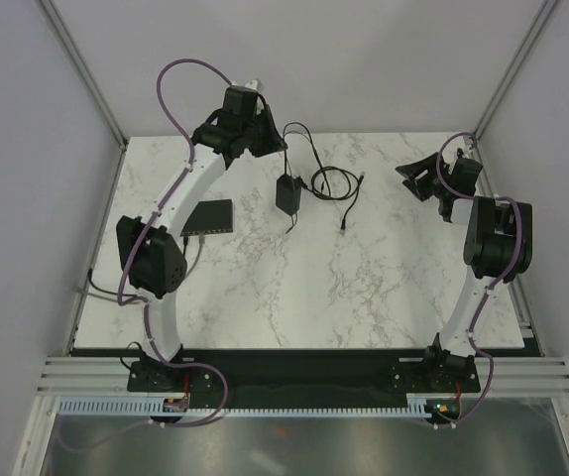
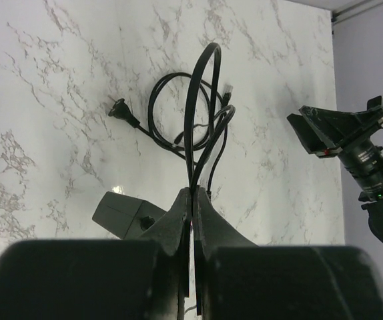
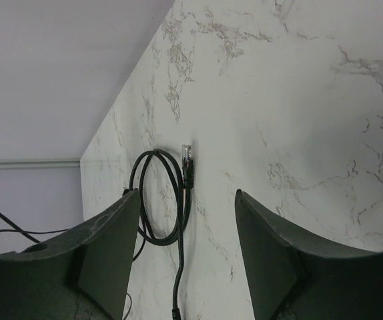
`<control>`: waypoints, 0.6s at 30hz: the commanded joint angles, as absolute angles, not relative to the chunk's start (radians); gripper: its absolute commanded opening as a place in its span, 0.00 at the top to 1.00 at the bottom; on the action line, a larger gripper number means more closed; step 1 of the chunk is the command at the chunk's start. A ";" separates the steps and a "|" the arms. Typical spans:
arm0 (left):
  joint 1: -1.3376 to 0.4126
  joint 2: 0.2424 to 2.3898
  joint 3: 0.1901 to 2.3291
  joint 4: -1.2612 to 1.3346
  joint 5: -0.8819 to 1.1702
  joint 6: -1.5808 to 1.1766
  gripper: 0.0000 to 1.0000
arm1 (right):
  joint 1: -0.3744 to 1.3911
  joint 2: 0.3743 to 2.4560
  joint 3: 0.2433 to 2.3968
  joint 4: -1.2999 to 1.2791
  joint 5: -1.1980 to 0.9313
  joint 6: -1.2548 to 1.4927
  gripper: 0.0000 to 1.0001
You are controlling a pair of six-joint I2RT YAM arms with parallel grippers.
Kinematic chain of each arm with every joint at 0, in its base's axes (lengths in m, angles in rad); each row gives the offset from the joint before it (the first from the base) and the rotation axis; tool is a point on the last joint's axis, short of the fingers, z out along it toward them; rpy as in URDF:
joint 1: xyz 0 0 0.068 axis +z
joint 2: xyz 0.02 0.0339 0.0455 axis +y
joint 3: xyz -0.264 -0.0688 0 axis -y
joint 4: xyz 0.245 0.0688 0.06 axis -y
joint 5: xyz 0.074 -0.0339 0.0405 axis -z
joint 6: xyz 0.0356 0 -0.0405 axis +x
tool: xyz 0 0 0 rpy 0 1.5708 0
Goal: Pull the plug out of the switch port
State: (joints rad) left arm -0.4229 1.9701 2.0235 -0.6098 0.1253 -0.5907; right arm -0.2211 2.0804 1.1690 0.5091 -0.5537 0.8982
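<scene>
The switch [image 1: 210, 217] is a flat black box on the left of the marble table, partly under my left arm; I see a cable at its front edge, on the port side. My left gripper [image 1: 281, 139] is at the back of the table. In the left wrist view it [image 2: 195, 192] is shut on a thin black cable [image 2: 193, 113] that loops upward. A coiled black cable [image 1: 330, 183] lies mid-table, its clear-tipped plug [image 3: 189, 159] free on the marble. My right gripper [image 1: 413, 181] is open and empty to the right of the coil; in its wrist view it [image 3: 186, 200] faces the coil [image 3: 159, 200].
A small black power-adapter brick [image 1: 288, 191] lies just left of the coil, also in the left wrist view [image 2: 121, 213]. A barrel plug [image 2: 119, 110] lies loose on the marble. Grey walls close the table on the left, back and right.
</scene>
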 commanded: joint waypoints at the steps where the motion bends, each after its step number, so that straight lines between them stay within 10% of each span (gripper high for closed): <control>1: -0.425 1.996 2.048 -0.512 0.117 -0.660 0.98 | -0.229 2.092 1.178 0.554 -0.577 0.904 0.33; 18: -0.387 2.151 1.973 -0.385 0.080 -0.811 0.98 | -0.173 2.146 1.252 0.568 -0.647 0.905 0.48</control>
